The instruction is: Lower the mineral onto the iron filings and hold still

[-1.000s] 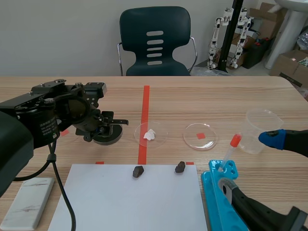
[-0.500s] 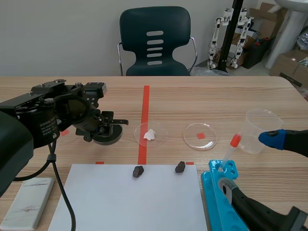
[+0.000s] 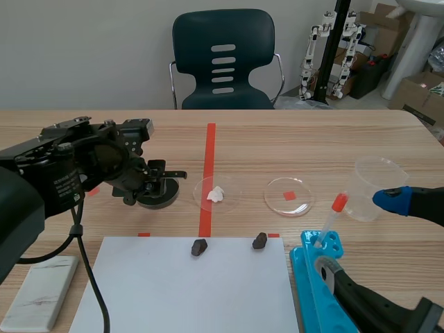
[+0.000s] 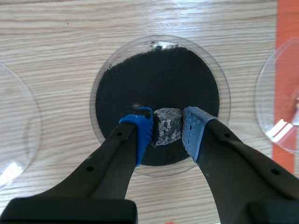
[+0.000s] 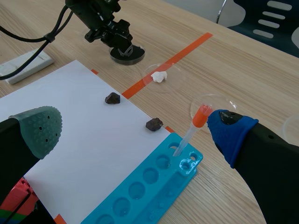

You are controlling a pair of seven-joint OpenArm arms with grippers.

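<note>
— over on the left side of the table [image 3: 312, 139], from the scene camera, can make out the left pincer [image 3: 158, 187] low at the dark dish [image 3: 159, 205], just beside the red tape line. cannot judge contact from there.
— anything to fear?
— could clip the dish wall on the way down and shove it along the table, spilling the contents.
— and from the left wrist camera?
— shows that pincer clamped on the mineral [image 4: 167, 126], a grey speckled lump pinched between the blue pads [image 4: 142, 135], right over the iron filings [image 4: 154, 79], toward the pincer's side of the dish. looks very close; cannot tell touching from hovering.
— risks there?
— could bury the mineral and scatter filings by pressing too hard. might dip the pads into the powder too, given so low a grip. might land half on the dish wall, being so near it. would smear any clinging filings with a tremor during the hold.
— right wrist camera?
— finds the right pincer [image 5: 135, 128] spread wide, holding nothing, beside white paper [image 5: 70, 107], near the blue tray [image 5: 140, 191] and dropper [image 5: 189, 137]. well apart from the dish; no threat unless swung across.
</note>
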